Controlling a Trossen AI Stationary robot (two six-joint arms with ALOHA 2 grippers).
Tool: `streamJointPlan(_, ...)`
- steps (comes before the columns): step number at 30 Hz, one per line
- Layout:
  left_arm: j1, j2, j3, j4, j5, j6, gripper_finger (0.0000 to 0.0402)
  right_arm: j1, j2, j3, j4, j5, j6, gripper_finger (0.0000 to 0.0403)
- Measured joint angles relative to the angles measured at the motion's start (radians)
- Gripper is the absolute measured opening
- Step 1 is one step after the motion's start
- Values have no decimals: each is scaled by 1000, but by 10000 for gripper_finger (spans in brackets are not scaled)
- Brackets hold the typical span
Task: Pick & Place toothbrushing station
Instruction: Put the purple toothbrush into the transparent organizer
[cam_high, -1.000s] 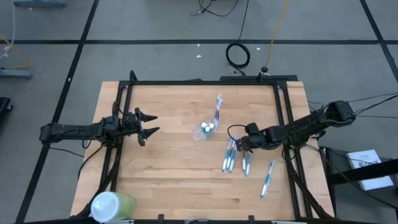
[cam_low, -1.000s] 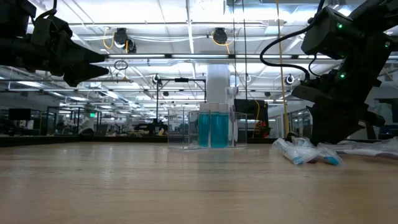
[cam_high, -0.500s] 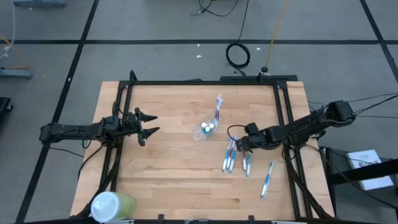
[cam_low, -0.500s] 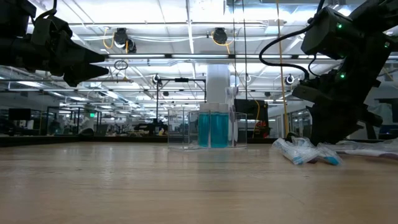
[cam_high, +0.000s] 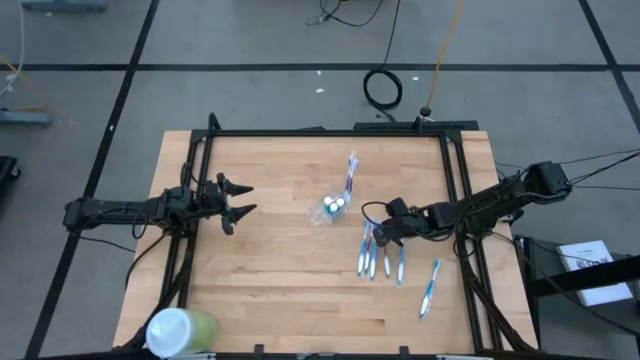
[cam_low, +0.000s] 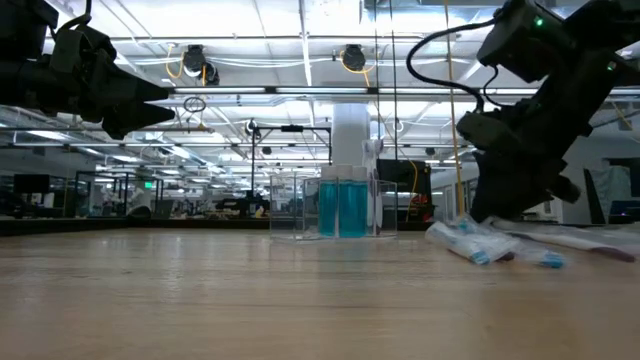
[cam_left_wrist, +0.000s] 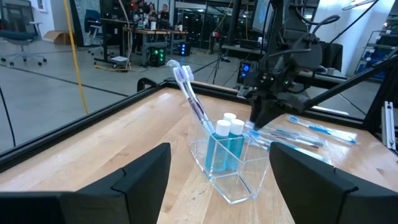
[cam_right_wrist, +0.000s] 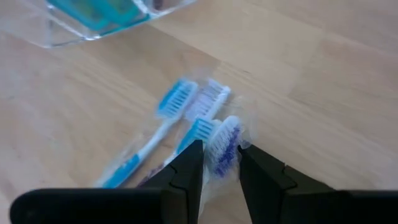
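Observation:
A small clear cup (cam_high: 328, 209) stands mid-table with three teal tubes (cam_left_wrist: 224, 146) and a couple of toothbrushes (cam_high: 351, 172) leaning out of it toward the far edge. Five blue-and-white or purple-and-white wrapped toothbrushes (cam_high: 384, 260) lie side by side right of the cup, and another (cam_high: 430, 287) lies nearer the right edge. My right gripper (cam_high: 372, 234) is low at their head ends, shut on one toothbrush (cam_right_wrist: 222, 148). My left gripper (cam_high: 240, 201) is open and empty, raised at the table's left and pointing at the cup. My right gripper pinches the toothbrush's bristle head (cam_right_wrist: 225, 140), inside its clear wrapper, between its two fingers. The fingers come slanting down from the table's right. The handle runs back toward the near edge, low beside the other brushes (cam_low: 480, 250).
A green cup with a white lid (cam_high: 180, 331) stands at the near left corner. A black frame rail (cam_high: 330, 132) runs along the far edge and down both sides. Bare wood lies between my left gripper and the clear cup.
My right gripper has moved a little toward the table's left, toward the clear cup, staying low. The head ends of the brushes under it have slid leftward with it and the handles have spread apart somewhat.

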Motion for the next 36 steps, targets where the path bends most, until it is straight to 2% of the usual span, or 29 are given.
streamJointPlan(17,0,0,0,0,0,0,283,0,-5,0,79,-24,-80,88)
streamJointPlan(36,0,0,0,0,0,0,283,0,-5,1,410,-63,-317,88)
